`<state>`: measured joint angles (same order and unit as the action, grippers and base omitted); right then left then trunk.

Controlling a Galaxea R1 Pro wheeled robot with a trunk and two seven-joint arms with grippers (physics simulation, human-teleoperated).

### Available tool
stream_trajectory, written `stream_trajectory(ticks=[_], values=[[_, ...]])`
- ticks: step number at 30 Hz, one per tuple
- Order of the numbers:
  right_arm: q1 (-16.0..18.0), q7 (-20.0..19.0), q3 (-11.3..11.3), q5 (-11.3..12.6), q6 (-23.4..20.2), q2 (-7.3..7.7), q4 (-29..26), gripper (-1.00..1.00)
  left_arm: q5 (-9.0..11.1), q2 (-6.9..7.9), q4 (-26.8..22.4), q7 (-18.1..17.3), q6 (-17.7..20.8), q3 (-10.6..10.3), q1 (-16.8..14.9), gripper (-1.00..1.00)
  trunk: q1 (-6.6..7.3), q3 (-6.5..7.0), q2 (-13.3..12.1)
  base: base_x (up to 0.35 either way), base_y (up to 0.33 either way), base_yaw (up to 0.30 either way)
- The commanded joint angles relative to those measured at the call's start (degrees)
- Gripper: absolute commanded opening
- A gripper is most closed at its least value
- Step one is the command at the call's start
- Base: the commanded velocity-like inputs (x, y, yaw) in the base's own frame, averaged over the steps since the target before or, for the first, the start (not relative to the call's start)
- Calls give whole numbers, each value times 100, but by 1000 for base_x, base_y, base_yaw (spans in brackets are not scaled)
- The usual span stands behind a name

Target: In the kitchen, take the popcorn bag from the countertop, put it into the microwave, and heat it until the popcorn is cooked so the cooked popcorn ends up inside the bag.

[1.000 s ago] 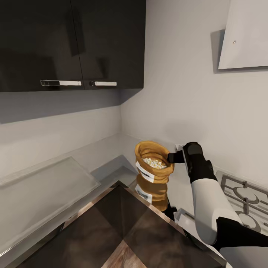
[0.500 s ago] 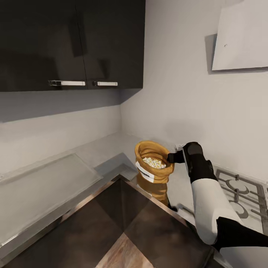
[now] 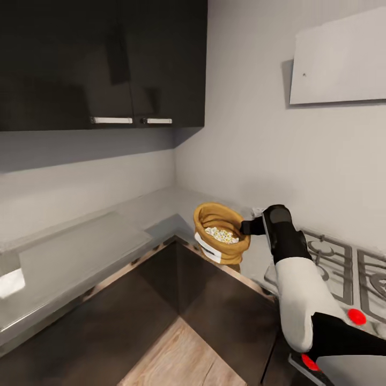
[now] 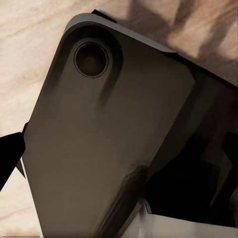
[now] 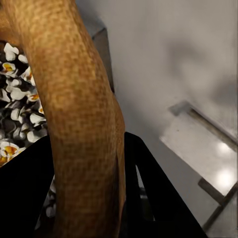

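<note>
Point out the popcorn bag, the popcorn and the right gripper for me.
popcorn bag [image 3: 215, 213]: head view, on the far side of its rolled rim.
popcorn [image 3: 221, 235]: head view, middle of the heap inside the bag.
right gripper [image 3: 245, 227]: head view, at the bag's rim.

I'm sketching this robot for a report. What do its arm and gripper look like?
The right arm has a smooth white shell between black segments, a rounded black wrist and a black right gripper. Its fingers are flat, matte black. No cables or markings are visible.
</note>
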<state>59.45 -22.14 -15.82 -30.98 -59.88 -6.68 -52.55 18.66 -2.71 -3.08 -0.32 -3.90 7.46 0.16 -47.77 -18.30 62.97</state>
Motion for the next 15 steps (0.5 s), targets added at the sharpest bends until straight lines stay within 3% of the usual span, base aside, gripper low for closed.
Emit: stream_trajectory(ticks=[1, 6, 15], values=[[6, -54, -25, -33, -12, -6, 1, -100, -3, -2, -8, -3, -6, 44, 2, 100, 3, -6, 5, -345, 0, 0], [6, -54, -4, 460, -12, 15, 50, -100, -3, -2, -8, -3, -6, 45, 2, 100, 3, -6, 5, -345, 0, 0], [6, -45, 265, 531, -12, 21, 69, -100, -3, -2, -8, -3, -6, 45, 2, 100, 3, -6, 5, -345, 0, 0]])
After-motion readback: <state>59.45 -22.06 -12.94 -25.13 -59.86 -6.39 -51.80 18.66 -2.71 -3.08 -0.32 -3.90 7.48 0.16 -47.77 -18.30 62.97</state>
